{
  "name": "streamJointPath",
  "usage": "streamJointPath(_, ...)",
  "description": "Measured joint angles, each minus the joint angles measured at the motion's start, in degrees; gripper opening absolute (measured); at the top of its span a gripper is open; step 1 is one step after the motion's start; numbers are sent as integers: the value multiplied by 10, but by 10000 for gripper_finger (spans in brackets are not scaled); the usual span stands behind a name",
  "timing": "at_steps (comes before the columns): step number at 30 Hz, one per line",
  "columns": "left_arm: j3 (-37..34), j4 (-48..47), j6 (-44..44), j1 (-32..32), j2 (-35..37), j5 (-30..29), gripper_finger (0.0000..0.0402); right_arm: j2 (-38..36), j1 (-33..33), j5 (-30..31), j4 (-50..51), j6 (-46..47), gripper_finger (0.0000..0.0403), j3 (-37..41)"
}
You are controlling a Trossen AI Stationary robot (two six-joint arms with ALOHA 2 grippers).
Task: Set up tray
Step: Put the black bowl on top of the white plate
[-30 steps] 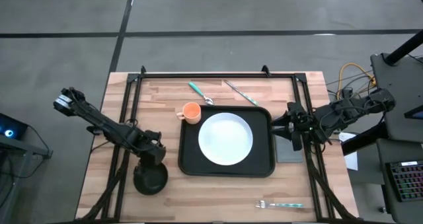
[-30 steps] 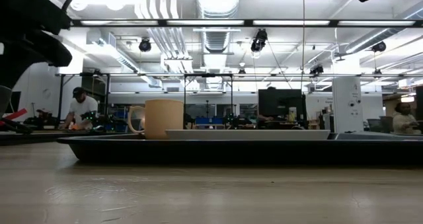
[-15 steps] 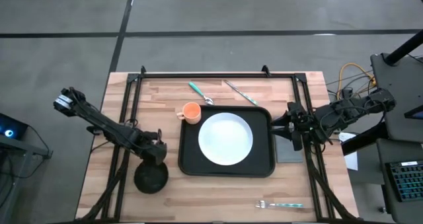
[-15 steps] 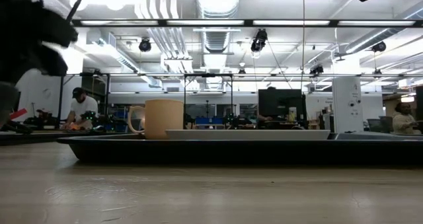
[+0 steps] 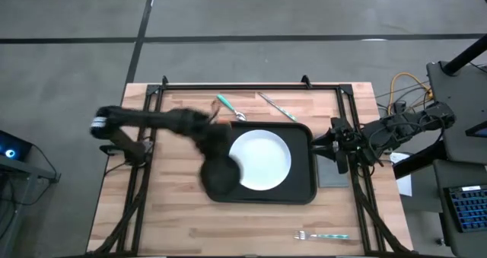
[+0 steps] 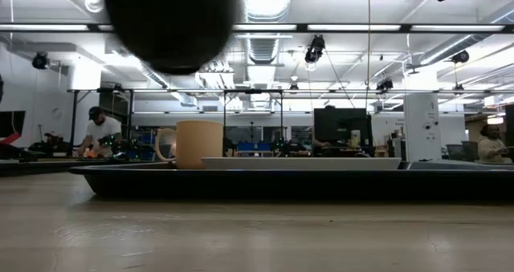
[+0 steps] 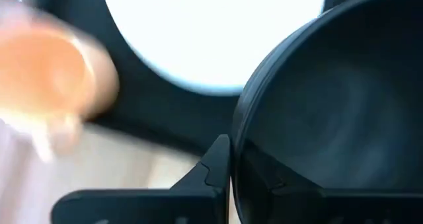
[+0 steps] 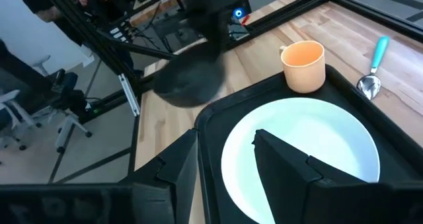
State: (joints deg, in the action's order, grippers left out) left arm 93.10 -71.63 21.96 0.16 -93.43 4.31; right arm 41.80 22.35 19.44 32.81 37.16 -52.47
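The black tray lies mid-table and carries a white plate. An orange cup stands at the tray's far left corner. A black bowl hangs, blurred, over the tray's left edge and high above the table in the low view. My left gripper is shut on its rim. My right gripper waits open at the tray's right edge, with nothing between its fingers. My left gripper pinches the bowl's rim, one finger outside the wall and one inside the bowl. The fingers come from above, slanting down. The bowl hangs lifted clear of table and tray, its opening up.
A teal-handled spoon and a knife lie on the wood beyond the tray. A fork lies near the front right. A grey napkin lies right of the tray. Black frame rails run along both table sides.
My left gripper has risen from the table's left side and swung toward the right, carrying the black bowl. The bowl, which stood on the wood left of the tray, now hangs clear over the tray's left edge.
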Motion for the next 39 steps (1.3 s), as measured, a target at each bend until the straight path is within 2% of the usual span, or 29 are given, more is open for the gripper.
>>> streamJointPath(6, 210, -28, -85, 95, -167, -6, 1, -5, 0, 0, -3, -5, 137, 0)
streamJointPath(10, 319, -57, -111, 115, -265, -4, 0, -5, 0, 0, -5, -7, 133, 0)
streamJointPath(15, 419, -74, -127, 119, -367, -2, 0, -5, 0, -1, -5, -2, 136, 0)
streamJointPath(24, 288, -4, -124, 125, -362, 16, 0, -5, 0, -11, -5, -4, 139, 0)
streamJointPath(31, 259, 35, -120, 122, -358, 38, 3, -4, 0, -23, -4, -4, 138, 0)
streamJointPath(36, 260, 55, -130, 122, -357, 38, 23, -3, 0, -28, 6, 11, 162, 6)
streamJointPath(39, 263, 52, -131, 123, -355, 38, 43, -4, 0, -28, 48, 42, 179, 19)
